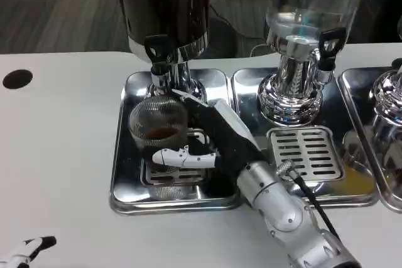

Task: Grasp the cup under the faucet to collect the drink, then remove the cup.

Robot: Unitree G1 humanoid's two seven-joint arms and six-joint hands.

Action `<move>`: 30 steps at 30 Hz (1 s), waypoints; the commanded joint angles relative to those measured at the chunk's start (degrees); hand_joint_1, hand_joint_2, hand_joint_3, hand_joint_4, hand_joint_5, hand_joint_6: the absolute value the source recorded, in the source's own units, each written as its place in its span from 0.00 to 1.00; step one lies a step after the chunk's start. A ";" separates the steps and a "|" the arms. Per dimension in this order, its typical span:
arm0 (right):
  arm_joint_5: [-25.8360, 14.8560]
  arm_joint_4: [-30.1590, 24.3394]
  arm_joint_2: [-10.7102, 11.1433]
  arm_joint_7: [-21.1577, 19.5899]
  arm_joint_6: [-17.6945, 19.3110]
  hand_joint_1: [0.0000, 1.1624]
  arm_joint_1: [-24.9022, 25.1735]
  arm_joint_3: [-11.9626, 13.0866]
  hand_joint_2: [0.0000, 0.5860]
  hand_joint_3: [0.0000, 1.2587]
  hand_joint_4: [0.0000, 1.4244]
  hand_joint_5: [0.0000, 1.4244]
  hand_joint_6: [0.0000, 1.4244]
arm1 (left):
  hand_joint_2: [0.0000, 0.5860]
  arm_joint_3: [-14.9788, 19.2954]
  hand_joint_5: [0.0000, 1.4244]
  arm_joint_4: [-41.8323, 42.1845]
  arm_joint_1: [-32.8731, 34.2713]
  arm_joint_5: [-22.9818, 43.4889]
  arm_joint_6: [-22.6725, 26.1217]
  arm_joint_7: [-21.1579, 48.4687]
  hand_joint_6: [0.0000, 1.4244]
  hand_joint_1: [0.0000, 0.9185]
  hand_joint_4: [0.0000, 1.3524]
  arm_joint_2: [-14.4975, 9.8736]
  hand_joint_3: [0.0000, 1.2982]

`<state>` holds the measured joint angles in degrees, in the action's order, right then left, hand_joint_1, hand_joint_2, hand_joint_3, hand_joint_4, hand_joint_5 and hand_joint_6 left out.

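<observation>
Cup [158,123] sits on the left drip tray [125,174] directly under the dark dispenser's faucet [159,51], a little brown drink already in the bottom, so it's placed to catch the pour. Right robot hand [201,136] wraps it from 3 o'clock, fingers closing round the wall to steady it. Left robot hand [28,249] idles at 7 o'clock on the bench [56,155]; its fingers are apart.

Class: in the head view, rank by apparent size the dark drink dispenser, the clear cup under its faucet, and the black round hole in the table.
1. Dark drink dispenser, cut off by the frame.
2. Clear cup, holding some brown drink.
3. Black round hole in the white table.
</observation>
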<state>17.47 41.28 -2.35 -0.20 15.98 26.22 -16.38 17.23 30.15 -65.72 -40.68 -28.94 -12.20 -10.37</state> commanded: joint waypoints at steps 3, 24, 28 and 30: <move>-0.56 2.35 -0.69 -0.86 2.07 0.66 1.35 0.52 0.13 0.20 0.20 0.20 0.15 | 0.08 0.84 0.16 -0.98 0.27 1.00 -0.14 1.13 0.28 0.00 0.14 -0.54 0.19; -0.67 5.17 -1.42 -4.15 4.86 0.70 1.61 1.74 0.16 0.35 0.32 0.32 0.27 | 0.09 1.43 0.16 -1.18 1.16 1.53 0.14 2.52 0.28 0.00 0.14 -0.29 0.19; -1.01 4.23 -1.38 -4.29 5.61 0.70 0.81 2.22 0.17 0.37 0.33 0.34 0.29 | 0.09 1.22 0.16 -1.41 1.35 1.38 0.06 2.55 0.28 0.00 0.15 -0.17 0.19; -1.22 2.77 -1.16 -3.90 5.73 0.70 0.23 2.39 0.17 0.37 0.33 0.34 0.29 | 0.10 0.94 0.16 -1.65 1.59 1.34 0.03 2.55 0.28 0.00 0.15 -0.12 0.19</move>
<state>17.08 46.28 -3.58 -3.74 19.87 26.94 -14.50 18.48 29.40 -64.47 -38.93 -28.93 -10.13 -10.43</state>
